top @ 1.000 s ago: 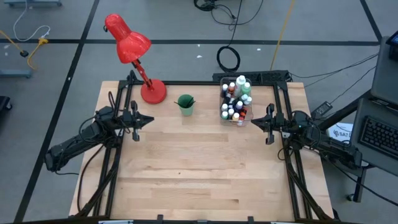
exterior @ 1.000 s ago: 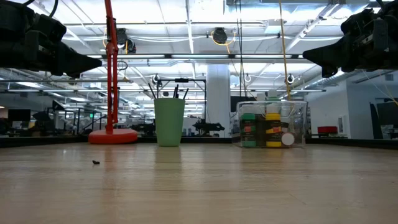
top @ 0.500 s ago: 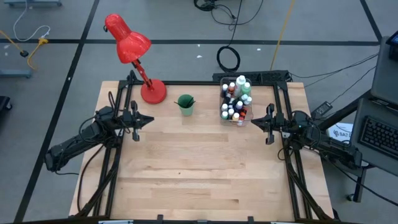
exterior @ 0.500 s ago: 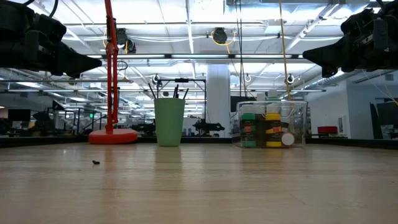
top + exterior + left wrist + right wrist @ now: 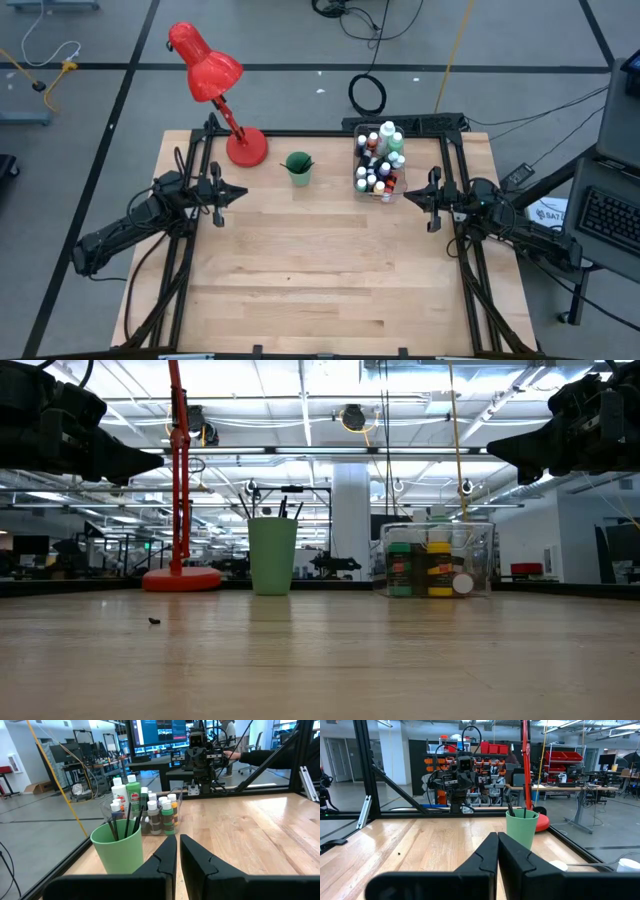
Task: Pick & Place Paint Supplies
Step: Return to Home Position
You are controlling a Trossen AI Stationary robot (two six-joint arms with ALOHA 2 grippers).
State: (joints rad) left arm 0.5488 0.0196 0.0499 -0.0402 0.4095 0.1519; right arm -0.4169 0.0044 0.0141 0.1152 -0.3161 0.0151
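Several paint bottles point(image 5: 378, 165) in clear bin point(image 5: 437, 532), near closed, empty right pincer point(image 5: 410, 197), left pincer point(image 5: 238, 192) closed, farther off

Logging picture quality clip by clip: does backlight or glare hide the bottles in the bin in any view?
Low view: bright ceiling lights behind turn the left arm and right arm into dark silhouettes, but the clear bin and its paint bottles show. High view: even light, no glare on the bin. Left wrist view: bottles plainly lit.
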